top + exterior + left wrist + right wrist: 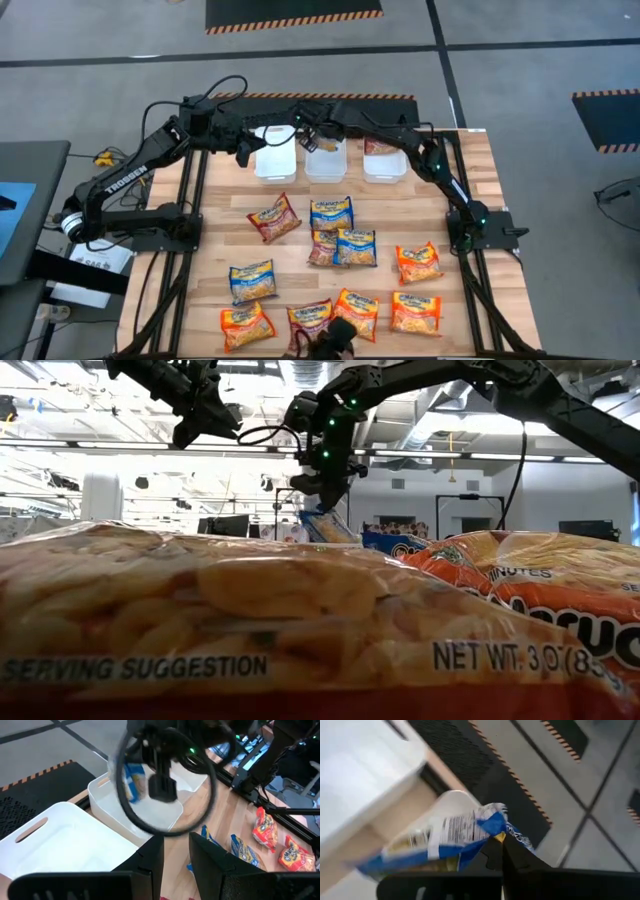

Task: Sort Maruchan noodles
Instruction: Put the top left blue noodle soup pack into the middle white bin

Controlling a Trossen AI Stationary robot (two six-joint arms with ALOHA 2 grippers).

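Pressed up against the low camera lies a dark red packet [250,620] of the Maruchan noodles, filling that view and hiding most of the bench [470,180] behind it; beyond it the right claw [322,500] hangs above the far side, clenched on a blue packet [450,837] by one edge so the packet dangles free below the fingers; held that way it seems ready to fall flat once let go, and it hangs over the middle bin [325,160] of three white bins at the far edge, which I judge to be its destination; the right bin [384,160] already shows a dark red packet [378,147] inside, while the left bin [275,160] looks bare, which suggests one colour to each bin; the left claw [243,152] waits just beside the left bin, its fingers a little apart and grasping nothing; the two arms crowd close together above the bins, and a loop of cable [165,785] off the right arm swings between them, so a snag is the chief risk there; the other packets [340,245], orange, blue and dark red, lie scattered on the near half of the bench, two of them overlapping at the centre, and none stands in the way of the drop.
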